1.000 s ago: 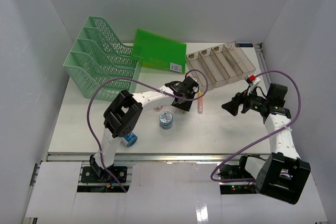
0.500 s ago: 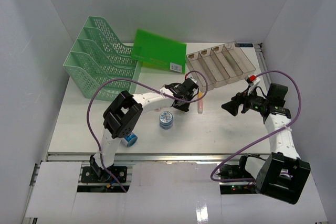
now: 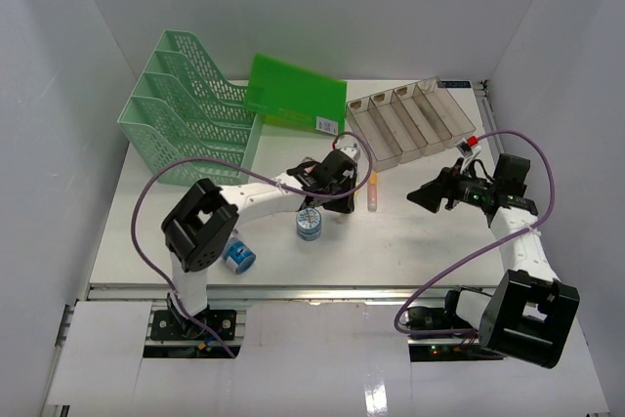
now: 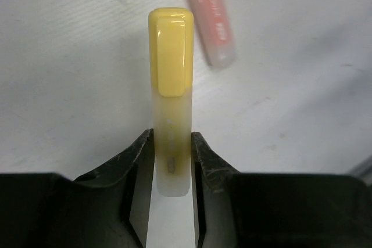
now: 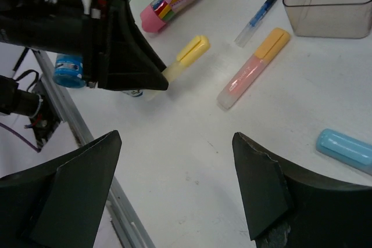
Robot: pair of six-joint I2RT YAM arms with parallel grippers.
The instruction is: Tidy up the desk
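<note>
**Worktop inspection: left claw loaded, right claw free**

1. The worktop [image 3: 410, 231] is the white surface under everything. The clear compartmented tray [image 3: 410, 119] sits toward its far right corner and serves as the reference point below.
2. The left claw [image 4: 171, 143] is clamped on a yellow highlighter [image 4: 170, 85]. Both fingers press the pale barrel and the capped end sticks out beyond them. It is positioned off the tray's near-left corner. Whether the highlighter touches the worktop cannot be told.
3. The right claw [image 5: 176, 137] has its jaws spread wide with nothing between them. It hangs on the near side of the tray, apart from it.
4. An orange-capped pink highlighter [image 5: 254, 68] lies flat just near of the tray's left end, beside the yellow one but not touching it.
5. A blue pen [image 5: 264, 7] lies close against the tray's left end.
6. A blue tape roll [image 3: 310, 224] stands nearer than the tray and to its left.
7. A green folder [image 3: 293, 95] is immediately left of the tray, with a mint mesh rack [image 3: 186, 119] beyond it.
</note>
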